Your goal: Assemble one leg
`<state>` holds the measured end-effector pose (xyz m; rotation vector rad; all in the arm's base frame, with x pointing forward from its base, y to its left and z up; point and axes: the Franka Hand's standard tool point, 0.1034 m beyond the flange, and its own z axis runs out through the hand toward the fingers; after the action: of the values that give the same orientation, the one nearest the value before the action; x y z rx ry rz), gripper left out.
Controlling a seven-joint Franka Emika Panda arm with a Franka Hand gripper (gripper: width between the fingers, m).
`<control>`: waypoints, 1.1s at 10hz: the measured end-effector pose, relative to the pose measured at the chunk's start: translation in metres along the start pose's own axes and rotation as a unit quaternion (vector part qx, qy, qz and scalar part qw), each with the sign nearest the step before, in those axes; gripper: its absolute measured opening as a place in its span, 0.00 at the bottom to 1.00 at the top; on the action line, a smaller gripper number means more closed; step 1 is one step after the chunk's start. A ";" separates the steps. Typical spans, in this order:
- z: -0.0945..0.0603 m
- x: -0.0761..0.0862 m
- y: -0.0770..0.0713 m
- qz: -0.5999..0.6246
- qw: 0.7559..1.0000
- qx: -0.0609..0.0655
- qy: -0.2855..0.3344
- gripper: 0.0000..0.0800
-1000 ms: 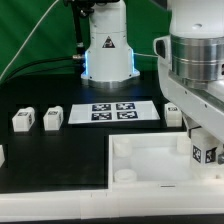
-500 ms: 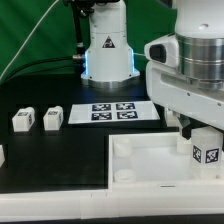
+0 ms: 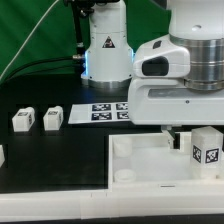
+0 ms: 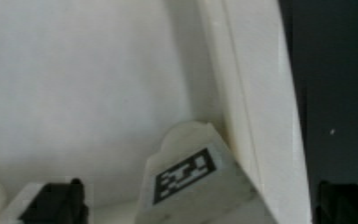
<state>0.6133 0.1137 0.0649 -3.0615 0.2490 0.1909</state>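
A large white square plastic tray-like part with raised rims (image 3: 150, 170) lies on the black table (image 3: 60, 150), toward the exterior view's right and nearest the camera. A small white rectangular plastic leg post with a square tag (image 3: 205, 146) stands at the tray's right side, against the rim (image 4: 247, 110). Behind the tray lies the thin flat white marker board (image 3: 100, 112). Two more small white tagged leg posts (image 3: 38, 119) lie side by side to the board's left. The robot's white base (image 3: 108, 50) stands behind the board.

White rounded arm (image 3: 185, 60) casing, ribbed silver wrist ring.
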 end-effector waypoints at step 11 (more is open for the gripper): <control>0.000 0.001 0.003 -0.109 0.994 -0.009 0.001 0.36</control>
<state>0.6138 0.1109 0.0647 -3.0764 -0.0874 0.1775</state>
